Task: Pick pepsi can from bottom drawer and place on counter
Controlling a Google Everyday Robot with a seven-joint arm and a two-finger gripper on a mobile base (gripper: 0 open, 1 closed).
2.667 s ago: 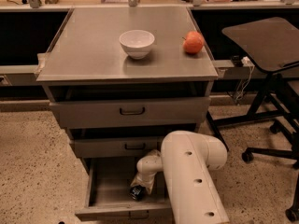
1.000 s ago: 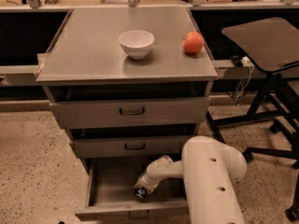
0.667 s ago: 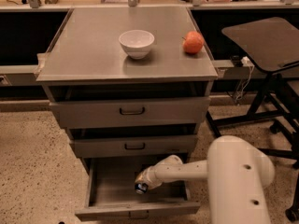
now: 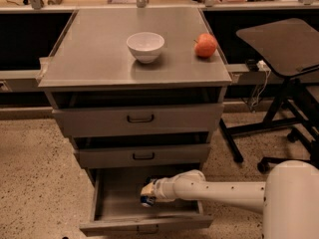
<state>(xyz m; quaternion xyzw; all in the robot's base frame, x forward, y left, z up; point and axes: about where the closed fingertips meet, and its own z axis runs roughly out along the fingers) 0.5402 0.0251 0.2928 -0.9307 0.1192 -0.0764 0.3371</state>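
Note:
The bottom drawer (image 4: 114,210) stands pulled open, a grey tray below two shut drawers. My white arm reaches in from the right, and the gripper (image 4: 148,192) is inside the drawer, shut on the pepsi can (image 4: 147,200), of which only a small dark-blue end shows under the fingers. The can is held just above the drawer floor, near its middle. The grey counter (image 4: 94,54) lies above, far from the gripper.
A white bowl (image 4: 145,46) and a red apple (image 4: 205,45) sit on the counter. A dark brown side table (image 4: 281,44) on a wheeled stand is at the right. The middle drawer (image 4: 143,156) overhangs the open drawer's back part.
My arm has swung out to the right and now lies nearly level. The gripper stays in the bottom drawer and has closed round the can, which has lifted and shifted a little.

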